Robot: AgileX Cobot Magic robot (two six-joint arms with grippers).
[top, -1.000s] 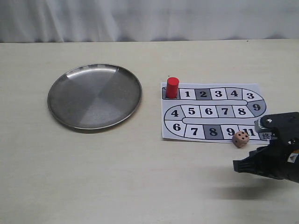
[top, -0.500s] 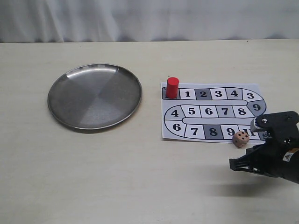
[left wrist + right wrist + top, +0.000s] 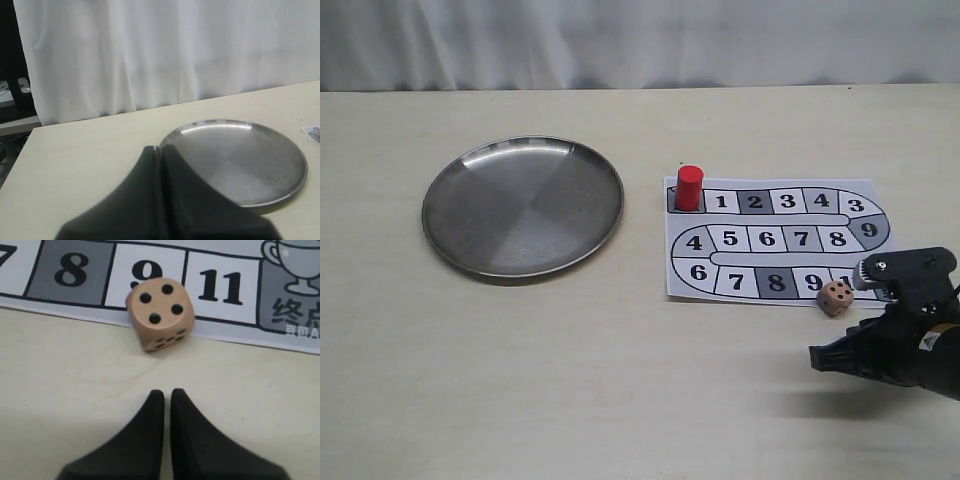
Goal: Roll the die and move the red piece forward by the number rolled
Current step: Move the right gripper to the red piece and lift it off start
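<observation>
The pale tan die (image 3: 835, 297) rests at the near edge of the paper game board (image 3: 770, 240), by squares 9 and 11, four pips up (image 3: 157, 312). At the board's start square, beside square 1, the red piece (image 3: 689, 187) stands upright. My right gripper (image 3: 817, 358) hovers just in front of the die, shut with only a thin slit between its black fingertips (image 3: 167, 392) and nothing held. My left gripper (image 3: 160, 148) is shut and empty; it does not show in the exterior view.
A round steel plate (image 3: 522, 205) lies left of the board and shows beyond the left gripper in the left wrist view (image 3: 250, 160). A white curtain (image 3: 640, 40) backs the beige table.
My right arm has edged slightly left and lower in the exterior view, staying near the die. The die, red piece and plate have not moved.
</observation>
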